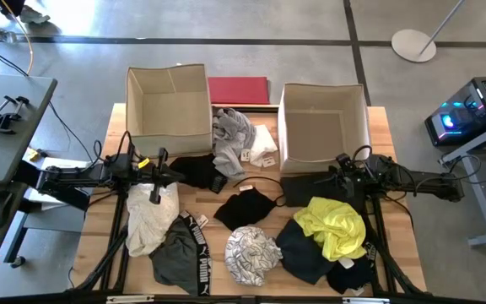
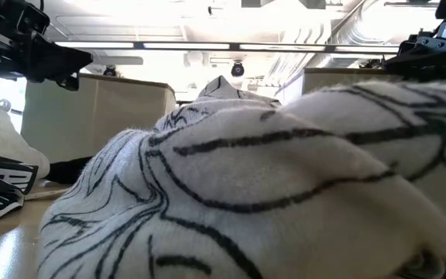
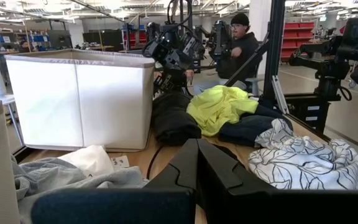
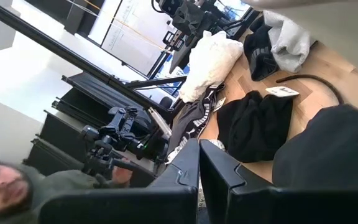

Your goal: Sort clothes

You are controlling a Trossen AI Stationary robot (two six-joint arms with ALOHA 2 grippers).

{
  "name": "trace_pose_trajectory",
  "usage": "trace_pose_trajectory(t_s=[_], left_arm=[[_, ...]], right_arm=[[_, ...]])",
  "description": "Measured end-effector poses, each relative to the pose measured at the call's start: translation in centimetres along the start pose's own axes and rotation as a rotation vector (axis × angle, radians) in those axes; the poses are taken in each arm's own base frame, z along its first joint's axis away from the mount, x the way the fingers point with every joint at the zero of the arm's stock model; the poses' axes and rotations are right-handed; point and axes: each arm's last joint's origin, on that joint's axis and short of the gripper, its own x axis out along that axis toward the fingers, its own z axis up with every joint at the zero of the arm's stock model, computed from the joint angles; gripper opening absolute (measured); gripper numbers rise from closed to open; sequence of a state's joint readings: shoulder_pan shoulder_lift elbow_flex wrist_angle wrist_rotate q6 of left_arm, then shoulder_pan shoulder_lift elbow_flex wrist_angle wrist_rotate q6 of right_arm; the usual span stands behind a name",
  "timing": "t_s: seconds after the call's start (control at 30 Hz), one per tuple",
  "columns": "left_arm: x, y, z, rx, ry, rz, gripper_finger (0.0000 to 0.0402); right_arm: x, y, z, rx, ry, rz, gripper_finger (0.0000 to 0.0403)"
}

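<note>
Clothes lie scattered across the wooden worktop [image 1: 395,143] in front of 2 cardboard boxes [image 1: 168,99]: a neon yellow garment [image 1: 333,224], a black-and-white print piece [image 1: 253,254], a cream one [image 1: 148,218] and a grey PUMA-banded one [image 1: 184,252]. The left gripper [image 1: 162,175] hangs above the cream garment, fingers together; the right gripper [image 1: 332,179] hovers beside the right box, fingers also together.

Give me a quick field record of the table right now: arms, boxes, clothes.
left gripper: jaws shut, empty, over cream-white garment
right gripper: jaws shut, empty, near right box
boxes: left box and right box show no clothes inside
unsorted: neon yellow garment, black-and-white print garment, PUMA garment, black garment
</note>
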State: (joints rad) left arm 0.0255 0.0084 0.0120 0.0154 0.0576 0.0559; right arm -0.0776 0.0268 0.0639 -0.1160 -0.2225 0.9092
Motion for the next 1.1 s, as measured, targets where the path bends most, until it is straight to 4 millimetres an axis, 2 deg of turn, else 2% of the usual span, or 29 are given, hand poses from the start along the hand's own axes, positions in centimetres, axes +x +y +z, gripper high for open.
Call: trace_pose_trajectory(t_s=[0.2, 0.3, 0.53, 0.63, 0.93, 1.1], left_arm=[[0.0, 0.0, 0.0, 0.0, 0.0, 0.0, 0.0], [0.0, 0.0, 0.0, 0.0, -0.001, 0.0, 0.0], [0.0, 0.0, 0.0, 0.001, -0.001, 0.0, 0.0], [0.0, 0.0, 0.0, 0.001, -0.001, 0.0, 0.0], [0.0, 0.0, 0.1, -0.003, -0.015, 0.0, 0.0], [0.0, 0.1, 0.7, -0.166, -0.071, 0.008, 0.0]], right_arm=[[-0.1, -0.4, 0.8, 0.055, -0.265, -0.171, 0.0], [-0.2, -0.4, 1.0, 0.05, -0.31, -0.197, 0.0], [-0.3, 2.3, 1.5, -0.2, -0.294, 0.119, 0.0], [-0.4, 3.0, 1.5, -0.266, -0.299, 0.2, 0.0], [-0.4, 3.3, 1.3, -0.235, -0.288, 0.22, 0.0], [-0.4, 3.4, 1.1, -0.139, -0.215, 0.277, 0.0]])
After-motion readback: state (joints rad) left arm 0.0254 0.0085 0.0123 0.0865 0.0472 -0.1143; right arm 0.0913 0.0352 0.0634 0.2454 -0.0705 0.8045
